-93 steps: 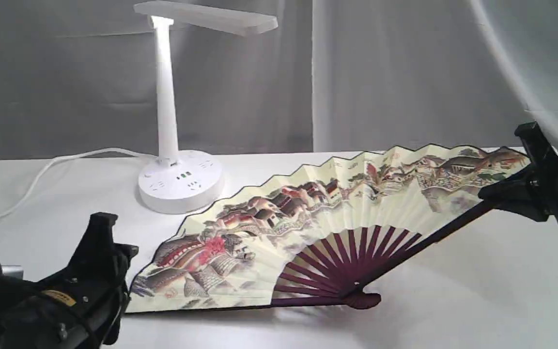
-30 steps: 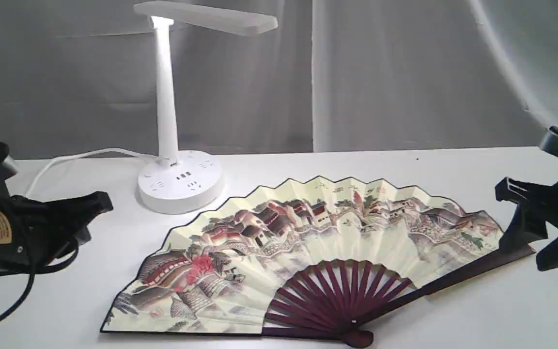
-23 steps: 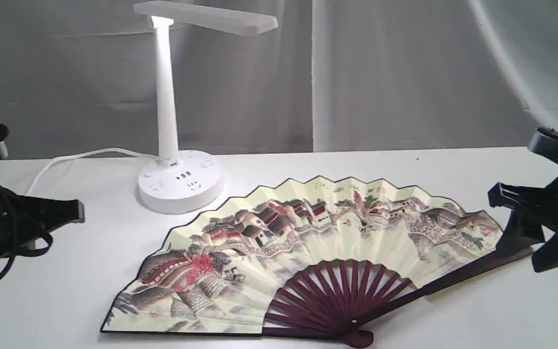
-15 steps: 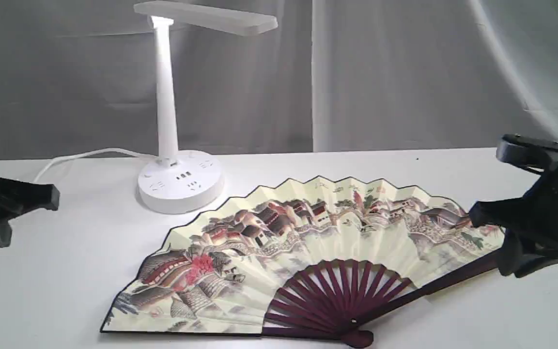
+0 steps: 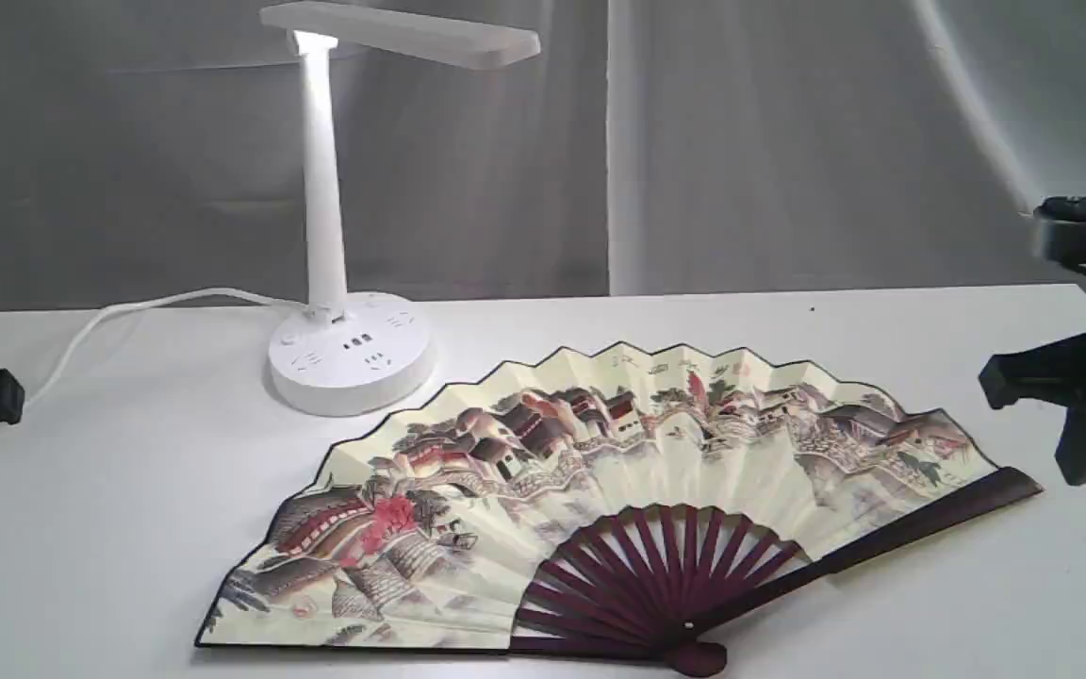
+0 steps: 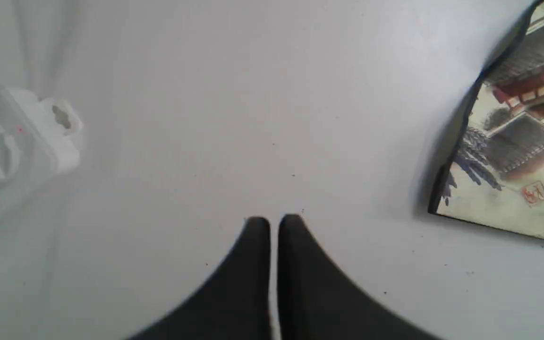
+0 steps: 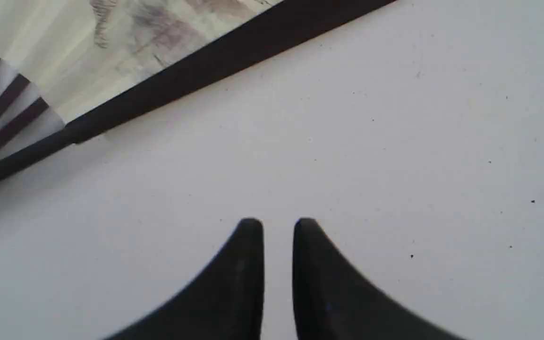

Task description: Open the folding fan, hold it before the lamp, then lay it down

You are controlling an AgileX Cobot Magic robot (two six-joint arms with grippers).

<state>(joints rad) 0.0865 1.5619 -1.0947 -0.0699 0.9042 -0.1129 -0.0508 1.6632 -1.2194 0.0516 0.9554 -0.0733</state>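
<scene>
Paper and thin wood likely made the large cream pleated folding fan with maroon ribs [image 5: 600, 471] light and tearable, so its stiff dark outer guard stick [image 5: 929, 514] seemed the safest grip. It lay spread flat on the white table [image 5: 128, 528], with the slim-posted white plastic desk lamp [image 5: 321, 189] at its ten o'clock. The left gripper [image 6: 274, 222], at nine o'clock, was closed and empty. The right gripper [image 7: 277, 224], at three, was barely parted and apparently held nothing.

Plain white table [image 5: 175, 528], wrinkly grey curtain [image 5: 788, 141] behind it (brighter patch upper right, maybe light spill).
</scene>
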